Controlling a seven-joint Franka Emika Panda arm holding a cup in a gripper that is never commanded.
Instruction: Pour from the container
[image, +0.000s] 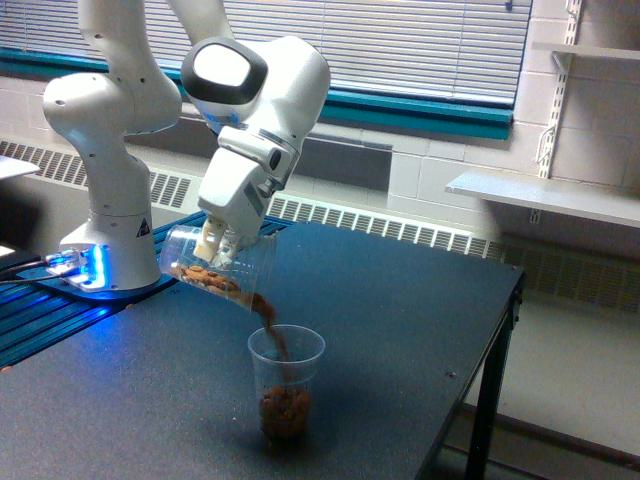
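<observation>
The container (215, 266), a clear wide jar with brown nut-like pieces inside, hangs tipped with its mouth down toward the exterior view's right. My gripper (214, 245) is shut on it, fingers partly hidden behind the jar wall. A stream of brown pieces (272, 322) falls from the mouth into the small clear cup (285, 382), which stands upright on the dark table (400, 330) just below. The cup's bottom holds a layer of brown pieces.
The arm's white base (105, 225) stands on a blue-lit rail at the exterior view's left. The table's edge and a leg (487, 400) are at the right. A wall shelf (545, 195) and a radiator run behind.
</observation>
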